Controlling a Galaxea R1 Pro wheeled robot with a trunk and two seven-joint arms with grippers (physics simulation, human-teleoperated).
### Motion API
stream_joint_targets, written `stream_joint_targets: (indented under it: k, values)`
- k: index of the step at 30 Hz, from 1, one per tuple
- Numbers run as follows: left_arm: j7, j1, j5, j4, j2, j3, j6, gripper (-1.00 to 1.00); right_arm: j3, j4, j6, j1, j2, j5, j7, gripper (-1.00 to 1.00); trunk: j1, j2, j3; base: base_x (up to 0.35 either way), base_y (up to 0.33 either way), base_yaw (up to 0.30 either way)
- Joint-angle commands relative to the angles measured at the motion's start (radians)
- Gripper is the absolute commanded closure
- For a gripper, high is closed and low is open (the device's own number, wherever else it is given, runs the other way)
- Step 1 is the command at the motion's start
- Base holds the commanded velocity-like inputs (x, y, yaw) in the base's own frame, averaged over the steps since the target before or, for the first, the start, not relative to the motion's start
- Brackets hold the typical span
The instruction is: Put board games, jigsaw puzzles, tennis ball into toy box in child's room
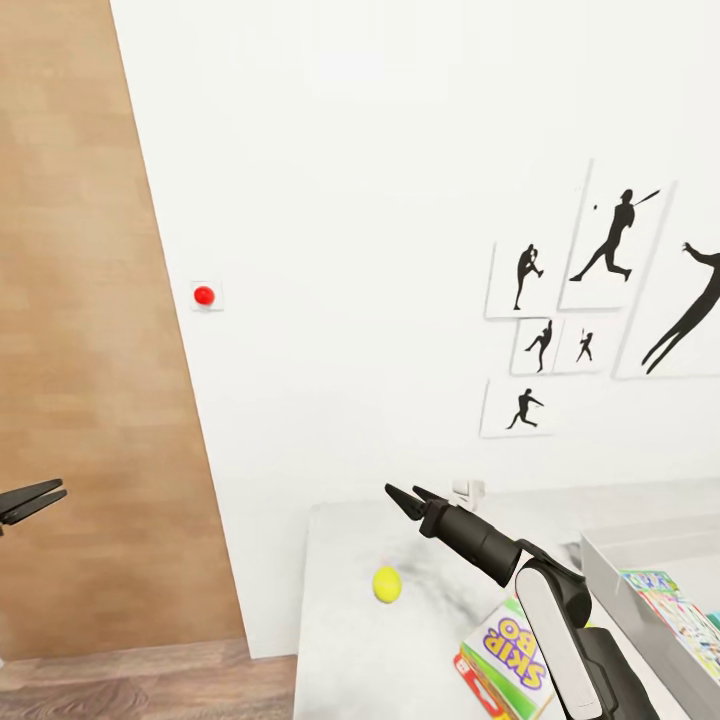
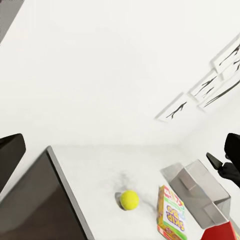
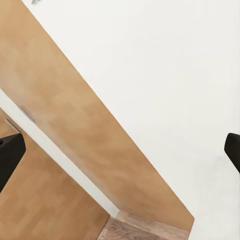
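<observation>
A yellow-green tennis ball (image 1: 387,584) (image 2: 129,199) lies on the pale table (image 1: 340,640), near its left end. To its right lies the "Skip-Bo" board game (image 1: 508,650) (image 2: 171,216). Further right stands the grey toy box (image 1: 612,560) (image 2: 197,187), with a green-blue board game (image 1: 682,612) inside it. My right gripper (image 1: 402,490) hovers open above the table, just behind and above the ball, holding nothing; its fingers (image 3: 10,155) are spread wide. My left gripper (image 1: 62,490) hangs open and empty, left of the table and over the floor. The jigsaw puzzles and the bed are out of view.
A wooden wardrobe door (image 1: 90,350) stands to the left of the table, with wood plank floor (image 1: 130,685) below it. The white wall carries a small red knob (image 1: 204,296) and black baseball silhouette prints (image 1: 610,240). The table's dark grey side (image 2: 40,205) faces the left gripper.
</observation>
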Motion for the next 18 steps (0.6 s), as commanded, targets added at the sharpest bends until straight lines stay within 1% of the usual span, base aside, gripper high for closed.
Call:
stream_joint_targets:
  k: [1,18]
  values:
    - [-0.004,-0.001,-0.001,0.0,0.0,0.0,0.011,-1.0,-0.001,0.0,0.007,-0.001,0.0,-0.006,-0.001,-1.0,0.0,-0.002,-0.002,0.031,0.002,0.0]
    - [-0.004,-0.001,-0.001,0.0,0.0,-0.001,0.011,-1.0,-0.001,0.005,0.013,-0.002,0.0,-0.007,-0.004,-1.0,0.0,-0.002,-0.002,0.005,0.0,0.0]
